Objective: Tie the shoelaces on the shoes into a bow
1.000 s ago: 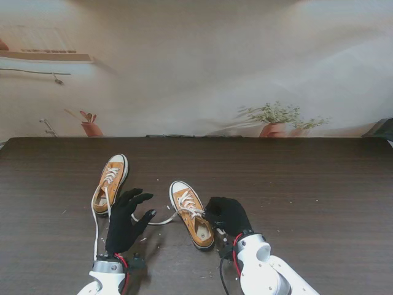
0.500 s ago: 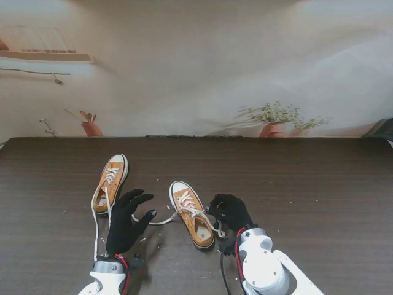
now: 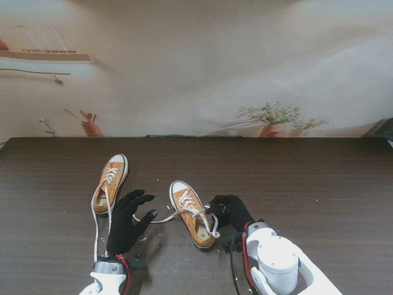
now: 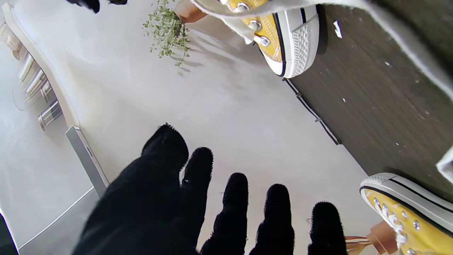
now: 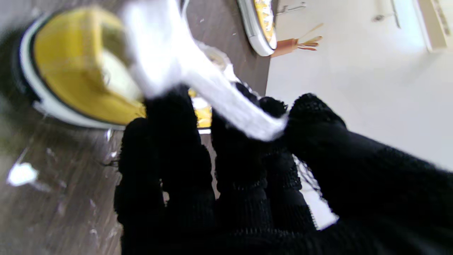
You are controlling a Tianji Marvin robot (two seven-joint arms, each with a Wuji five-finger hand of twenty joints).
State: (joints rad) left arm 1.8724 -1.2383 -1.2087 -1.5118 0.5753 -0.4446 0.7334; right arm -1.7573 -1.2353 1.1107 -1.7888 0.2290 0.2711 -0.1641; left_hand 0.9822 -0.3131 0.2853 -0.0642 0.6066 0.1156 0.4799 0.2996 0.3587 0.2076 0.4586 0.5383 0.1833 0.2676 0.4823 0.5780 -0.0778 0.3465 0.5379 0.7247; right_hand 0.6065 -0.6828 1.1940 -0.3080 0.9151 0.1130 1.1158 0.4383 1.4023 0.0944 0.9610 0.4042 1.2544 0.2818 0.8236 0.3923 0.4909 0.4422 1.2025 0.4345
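Two small yellow canvas shoes on a dark wood table. The right shoe sits just left of my right hand, which is closed, thumb & fingers pinching one white lace near its free end. My left hand hovers btwn the two shoes, fingers spread, holding nothing. The left shoe lies farther from me, its lace trailing loose. Laces look soft, flat, limp, prob slippery in gloves; shoes light, will likely slide if tugged. Best hold: pinch lace close to the eyelets.
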